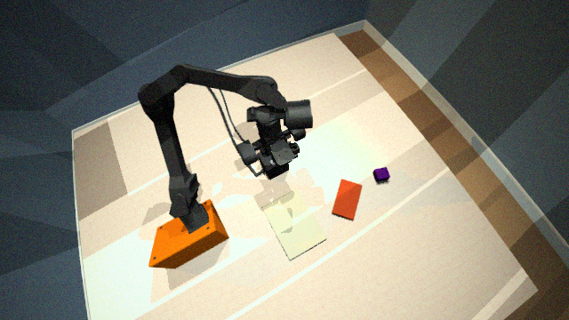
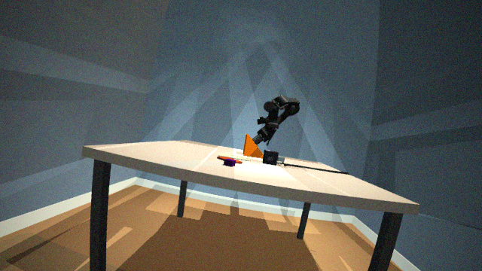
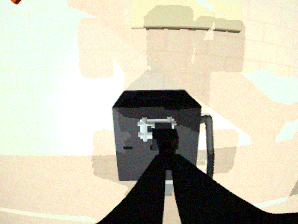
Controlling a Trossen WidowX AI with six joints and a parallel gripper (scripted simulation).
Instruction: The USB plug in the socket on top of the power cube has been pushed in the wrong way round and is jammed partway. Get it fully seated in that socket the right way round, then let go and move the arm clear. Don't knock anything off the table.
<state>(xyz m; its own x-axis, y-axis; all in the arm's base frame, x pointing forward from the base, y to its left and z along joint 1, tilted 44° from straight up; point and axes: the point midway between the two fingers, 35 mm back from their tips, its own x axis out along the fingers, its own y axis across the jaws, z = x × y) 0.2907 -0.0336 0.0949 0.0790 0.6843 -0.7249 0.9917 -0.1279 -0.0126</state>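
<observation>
Nearly together, with the jaws clamped on the dark plug (image 3: pixel 165 137) (image 2: pixel 268 143), over the top of the black power cube (image 3: pixel 129 122) (image 2: pixel 270 158). In the wrist view, showing pale metal beside the plug's dark body, against the cube's upper face, with slots nearby. From the exterior, looking slightly raised above the cube, but too small to tell how the plug lines up with the socket; not to be called seated. Hidden from the top view beneath the black arm (image 1: pixel 169 129) (image 2: pixel 288 109), bent high and reaching downward from an orange base (image 1: pixel 164 251) (image 2: pixel 251 147). Beside the cube, low down, fitted with a pale block (image 2: pixel 281 160) (image 3: pixel 169 188), and trailing a dark cord (image 2: pixel 316 168) (image 3: pixel 210 150) across the bench (image 1: pixel 378 262) (image 2: pixel 151 154) (image 3: pixel 30 187) toward its edge in the exterior view. Near the arm's reach, lying flat, a pale yellow sheet (image 1: pixel 304 236) (image 3: pixel 137 20); farther from the base, a red-orange slab (image 1: pixel 348 200) (image 2: pixel 222 158), apart from the sheet. Past that again, well apart from the plug, a small purple block (image 1: pixel 381 174) (image 2: pixel 230 162), also resting on the bench
</observation>
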